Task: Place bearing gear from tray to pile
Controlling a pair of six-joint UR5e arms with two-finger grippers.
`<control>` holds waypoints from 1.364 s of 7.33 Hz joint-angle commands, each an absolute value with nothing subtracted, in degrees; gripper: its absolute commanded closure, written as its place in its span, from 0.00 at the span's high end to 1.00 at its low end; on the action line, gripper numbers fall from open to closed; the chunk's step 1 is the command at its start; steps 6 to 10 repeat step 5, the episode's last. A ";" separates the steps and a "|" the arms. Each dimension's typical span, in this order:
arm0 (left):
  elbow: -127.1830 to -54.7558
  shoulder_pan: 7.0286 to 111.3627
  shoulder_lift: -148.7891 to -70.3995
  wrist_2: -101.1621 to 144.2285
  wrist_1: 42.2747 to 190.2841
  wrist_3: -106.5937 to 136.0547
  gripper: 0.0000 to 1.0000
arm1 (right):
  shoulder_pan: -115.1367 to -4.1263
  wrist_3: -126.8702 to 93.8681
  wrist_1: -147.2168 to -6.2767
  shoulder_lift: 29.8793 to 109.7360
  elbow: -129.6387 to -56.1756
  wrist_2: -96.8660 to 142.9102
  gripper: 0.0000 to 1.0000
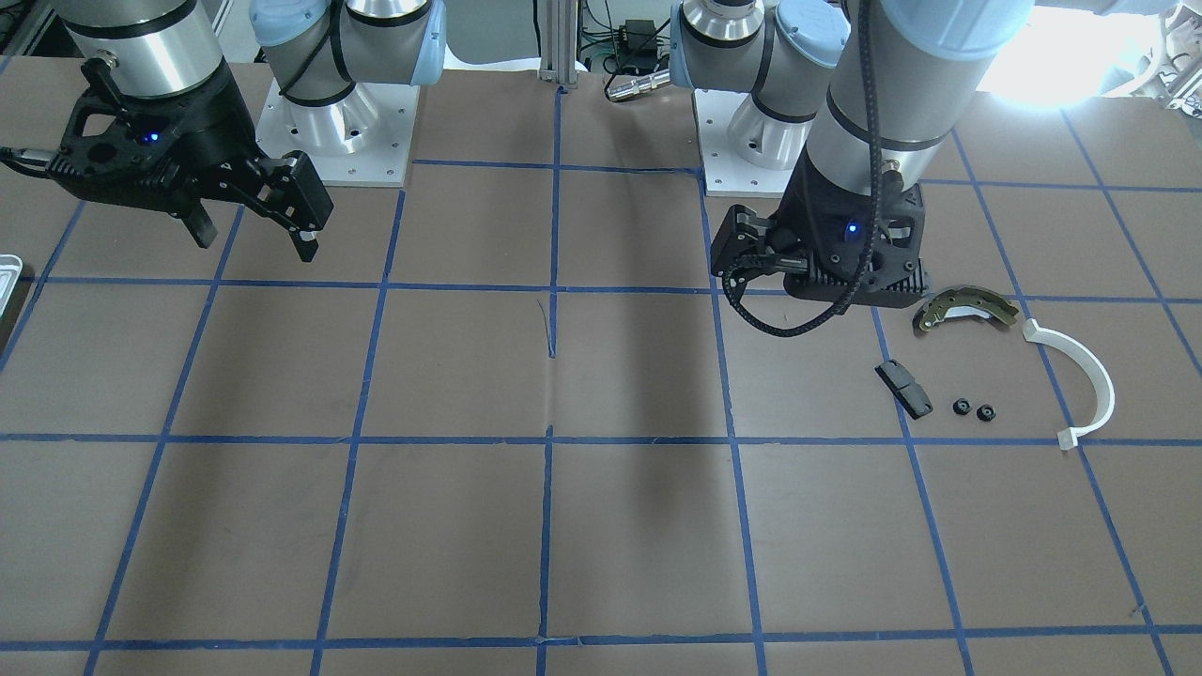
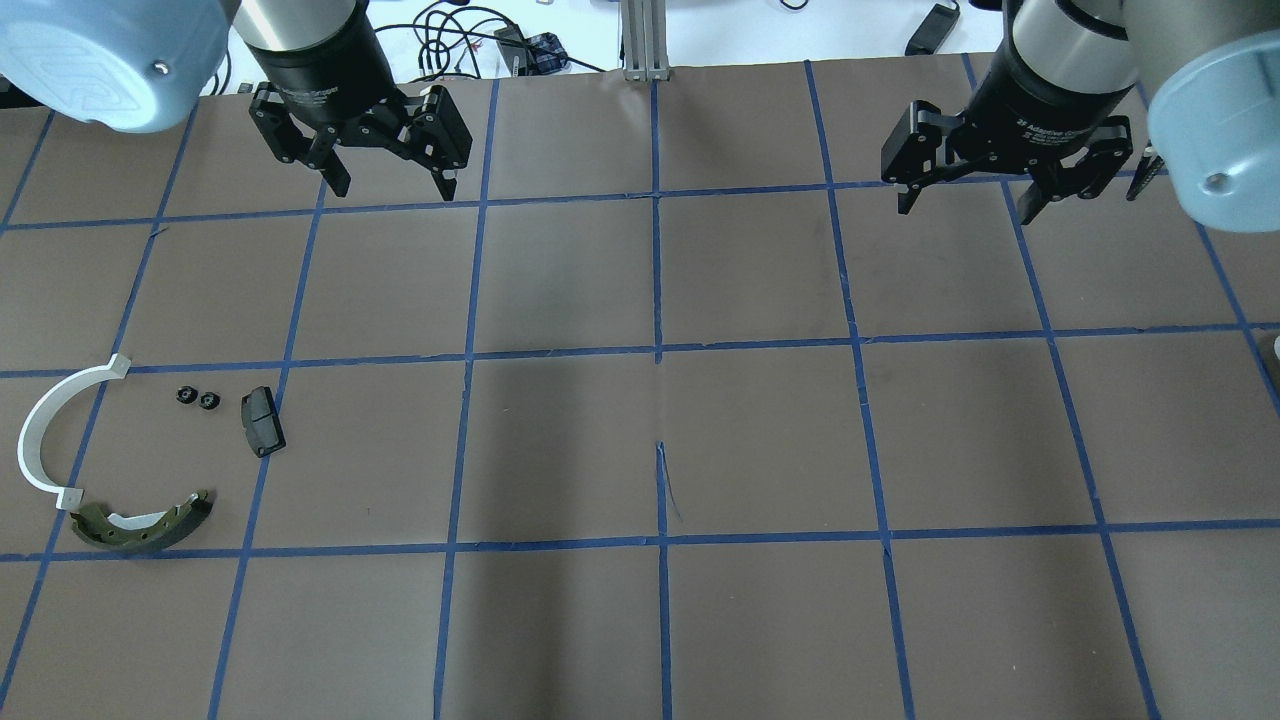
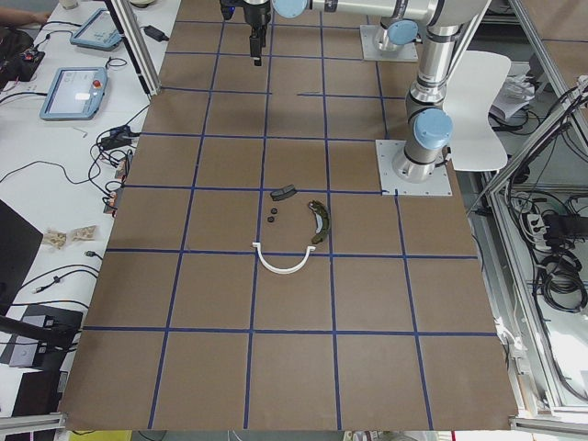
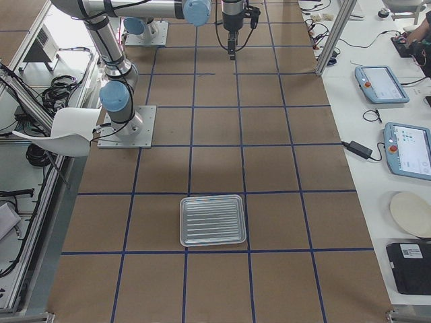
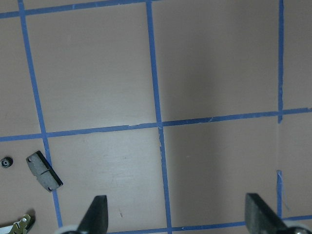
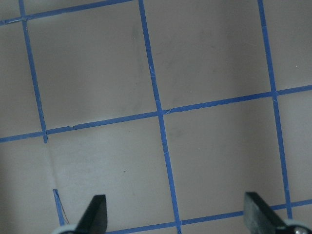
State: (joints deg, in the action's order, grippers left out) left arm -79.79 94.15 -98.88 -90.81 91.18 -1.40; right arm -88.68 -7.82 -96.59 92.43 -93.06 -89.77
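Left claw (image 2: pixel 393 188) is spread wide, nothing between its fingers, hanging above the table (image 2: pixel 560 440) on the far side from the robot. Right claw (image 2: pixel 966 208) is the same story on the other side: fingers apart, gripping nothing, up in the air over the blue tape grid.

Down on the brown surface, the action is all at the robot's left end. There's the pile (image 3: pixel 319 223): a curved olive brake shoe (image 2: pixel 140 525) nearest the robot, with a white half-ring (image 2: pixel 40 440) just beside one end of it, the arc opening toward the table's middle. A small black block (image 2: pixel 262 420) lies a little inward, tilted across a tape line. And right there between the half-ring and the block, two small black gears (image 2: pixel 196 398) sit side by side on the table, close to the block but not touching it.

The left wrist camera catches the block, one gear at the frame's edge and the tip of the brake shoe.

The tray (image 4: pixel 212 220), pale and ribbed, lies flat at the robot's right end, well apart from the pile.
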 commanded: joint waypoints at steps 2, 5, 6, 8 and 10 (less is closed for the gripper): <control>-83.22 93.87 -96.60 -91.05 91.15 -2.10 1.00 | -88.68 -7.82 -96.77 92.37 -92.99 -89.65 1.00; -83.50 92.90 -95.98 -90.88 91.14 -2.20 1.00 | -88.68 -7.82 -96.77 92.37 -92.90 -89.65 1.00; -83.50 92.90 -95.98 -90.88 91.14 -2.20 1.00 | -88.68 -7.82 -96.77 92.37 -92.90 -89.65 1.00; -83.50 92.90 -95.98 -90.88 91.14 -2.20 1.00 | -88.68 -7.82 -96.77 92.37 -92.90 -89.65 1.00; -83.50 92.90 -95.98 -90.88 91.14 -2.20 1.00 | -88.68 -7.82 -96.77 92.37 -92.90 -89.65 1.00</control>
